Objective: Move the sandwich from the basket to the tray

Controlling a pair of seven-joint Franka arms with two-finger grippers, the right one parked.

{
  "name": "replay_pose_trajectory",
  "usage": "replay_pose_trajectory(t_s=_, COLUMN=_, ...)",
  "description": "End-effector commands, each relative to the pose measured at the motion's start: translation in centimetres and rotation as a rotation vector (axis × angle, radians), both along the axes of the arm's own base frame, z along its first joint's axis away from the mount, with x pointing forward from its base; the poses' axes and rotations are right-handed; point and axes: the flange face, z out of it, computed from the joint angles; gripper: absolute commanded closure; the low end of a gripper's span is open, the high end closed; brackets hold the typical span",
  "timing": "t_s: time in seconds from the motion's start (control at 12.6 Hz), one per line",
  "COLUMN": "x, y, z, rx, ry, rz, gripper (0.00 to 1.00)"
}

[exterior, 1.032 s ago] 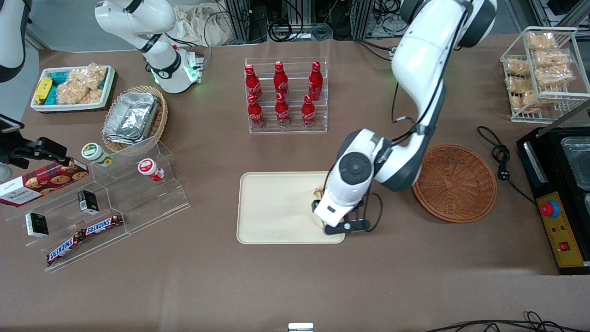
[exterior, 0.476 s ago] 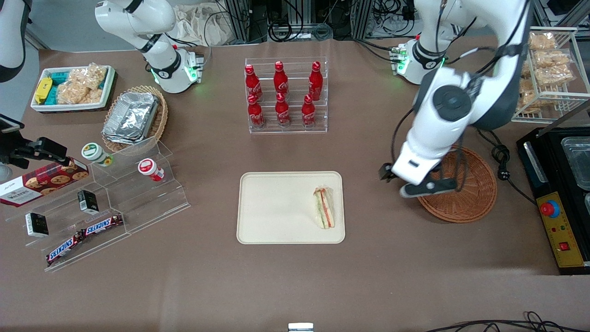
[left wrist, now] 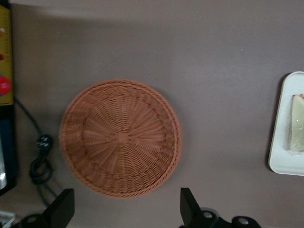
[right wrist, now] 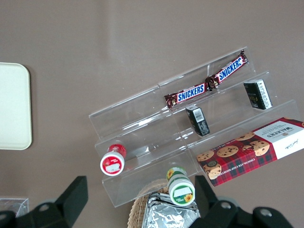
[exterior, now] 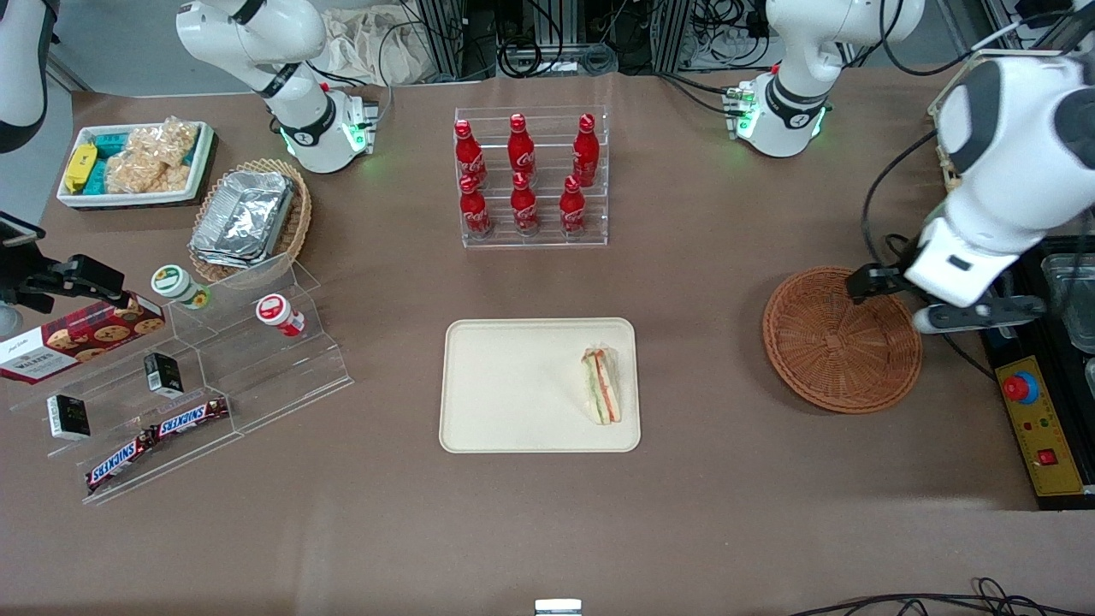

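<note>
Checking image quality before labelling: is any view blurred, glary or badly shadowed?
Front view: sharp, evenly lit, soft shadow beside the round reddish-brown wicker basket. Left wrist view: the open gripper hangs above that basket; the wrapped sandwich on the cream rectangular tray looks soft, cut off by the frame.

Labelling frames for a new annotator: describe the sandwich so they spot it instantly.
Find the cream tray in the table's middle, nearer the front camera than the rack of red bottles. The sandwich lies in it, by the rim facing the round brown basket, the only item there. It is a pale wedge with orange-red and green stripes. The open gripper hangs over the basket's edge, well away from it.
</note>
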Motion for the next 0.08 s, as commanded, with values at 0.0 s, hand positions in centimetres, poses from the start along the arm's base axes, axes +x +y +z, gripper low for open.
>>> replay_pose_trajectory(t_s=0.0, x=3.48, y=-0.75, z=2.23, rx=0.010, ry=0.036, rz=0.008, gripper=0.00)
